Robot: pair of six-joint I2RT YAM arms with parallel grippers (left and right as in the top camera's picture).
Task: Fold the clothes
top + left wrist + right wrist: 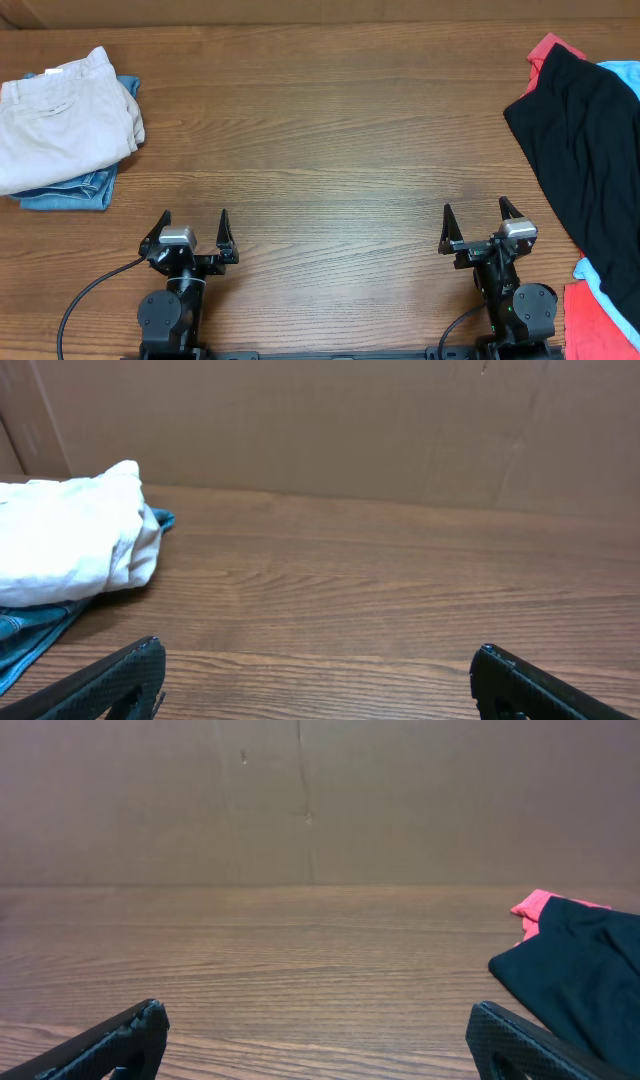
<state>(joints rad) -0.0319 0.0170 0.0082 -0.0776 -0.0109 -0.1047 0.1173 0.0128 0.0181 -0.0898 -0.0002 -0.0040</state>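
At three o'clock on the brown wooden table, the large black soft-fabric garment lies over a coral-red garment and a light blue garment; at six, the left gripper and right gripper gape wide, empty

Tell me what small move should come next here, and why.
Probably move the right fingers toward the black shirt. It lies unfolded at the right edge of the table, nearest that arm, and those fingers stand open and empty.

We see a brown wooden table: folded blue denim lies ahead-left of the left pincer, and a black soft-fabric garment lies right of the right pincer.
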